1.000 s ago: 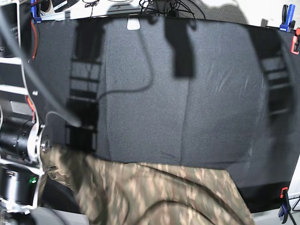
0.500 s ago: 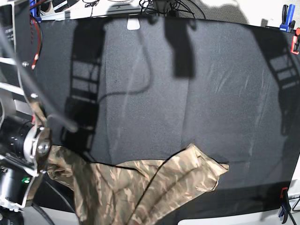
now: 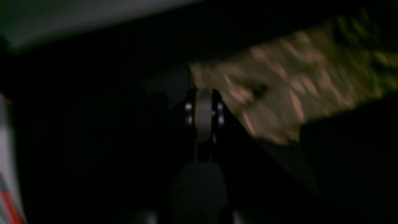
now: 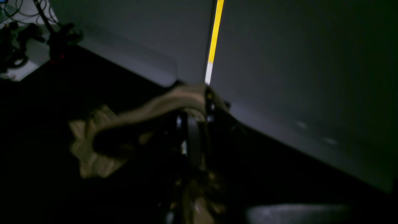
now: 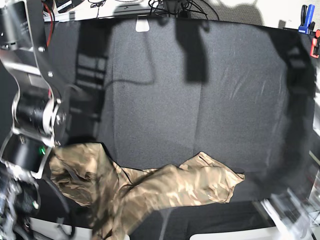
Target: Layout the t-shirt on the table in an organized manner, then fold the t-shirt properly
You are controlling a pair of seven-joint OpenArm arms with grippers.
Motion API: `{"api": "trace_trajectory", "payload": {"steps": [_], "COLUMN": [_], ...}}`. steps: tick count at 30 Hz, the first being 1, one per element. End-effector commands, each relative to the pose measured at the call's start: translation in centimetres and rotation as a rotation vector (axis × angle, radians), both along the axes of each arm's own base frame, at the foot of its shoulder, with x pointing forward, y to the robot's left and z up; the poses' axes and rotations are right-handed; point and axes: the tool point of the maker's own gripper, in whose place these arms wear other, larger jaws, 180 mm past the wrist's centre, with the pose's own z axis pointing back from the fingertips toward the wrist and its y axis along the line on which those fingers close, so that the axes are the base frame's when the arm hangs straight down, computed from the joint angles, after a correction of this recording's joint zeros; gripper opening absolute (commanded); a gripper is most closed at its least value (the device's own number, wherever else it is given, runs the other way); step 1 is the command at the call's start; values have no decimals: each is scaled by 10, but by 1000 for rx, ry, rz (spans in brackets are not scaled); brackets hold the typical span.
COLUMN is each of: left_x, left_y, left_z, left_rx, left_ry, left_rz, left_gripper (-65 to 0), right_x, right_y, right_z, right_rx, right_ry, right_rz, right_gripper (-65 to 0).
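Observation:
The camouflage t-shirt (image 5: 165, 187) lies bunched along the near edge of the black table (image 5: 200, 100), and part of it is held up off the table. My right gripper (image 4: 192, 124) is shut on the t-shirt (image 4: 102, 140), with fabric draped over its fingertips and trailing left. In the base view that arm (image 5: 32, 112) stands over the shirt's left end. My left gripper (image 3: 203, 115) is shut. The blurred t-shirt (image 3: 279, 87) lies just past its tips, and whether any cloth is pinched cannot be told. That arm (image 5: 287, 210) is a blur at the lower right.
A white tag (image 5: 142, 25) sits at the table's far edge, with cables (image 5: 170, 7) behind it. Blue and red clamps (image 5: 310, 25) grip the far right corner. Arm shadows fall across the cloth. A yellow stripe (image 4: 215, 31) shows in the right wrist view.
The right arm has come down a little, still holding up the shirt's left end. The shirt's right part drew in from the front edge onto the table. The left arm now shows, blurred, at lower right.

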Motion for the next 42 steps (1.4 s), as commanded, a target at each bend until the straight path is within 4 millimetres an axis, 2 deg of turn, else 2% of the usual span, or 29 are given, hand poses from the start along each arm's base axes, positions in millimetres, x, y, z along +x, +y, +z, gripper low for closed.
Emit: {"api": "trace_trajectory", "payload": {"steps": [1, 6, 10, 13, 17, 18, 20, 21, 24, 28, 32, 37, 42], "left_x": [8, -22, -42, -48, -39, -35, -28, -25, -22, -15, -11, -10, -15], "left_y": [-1, -25, -41, -45, -44, -44, -45, -47, -58, -73, -81, -76, -84], "left_z": [22, -39, -72, -86, -82, -78, -68, -65, -62, -59, -84, -114, -124], "left_rx": [-19, -56, -68, -25, 85, 119, 189, 223, 284, 270, 408, 677, 851], "left_ry": [-64, 50, 81, 77, -28, -76, -180, -215, -271, -302, -257, -243, -305], "left_rz": [-4, -32, -53, -62, -77, -83, -108, -120, -150, -134, -214, -302, -376], "left_gripper": [-650, -650, -650, -650, -650, -625, -501, -482, -484, -484, -484, -484, -484], "right_x": [-2, -24, -49, -69, -93, -98, -107, -111, -122, -128, -128, -128, -128], "right_y": [-5, -36, -64, -89, -119, -125, -136, -141, -153, -159, -160, -160, -159], "right_z": [15, -37, -82, -113, -140, -144, -152, -156, -164, -169, -169, -169, -168], "right_rx": [-4, -80, -136, -177, -184, -178, -168, -165, -156, -158, -159, -156, -153], "right_ry": [-47, 47, 131, 197, 264, 275, 294, 303, 324, 338, 338, 336, 335], "right_rz": [-5, -60, -105, -151, -212, -227, -254, -268, -298, -310, -311, -309, -307], "right_gripper": [-650, -650, -650, -650, -650, -650, -650, -650, -650, -650, -650, -650, -650]}}
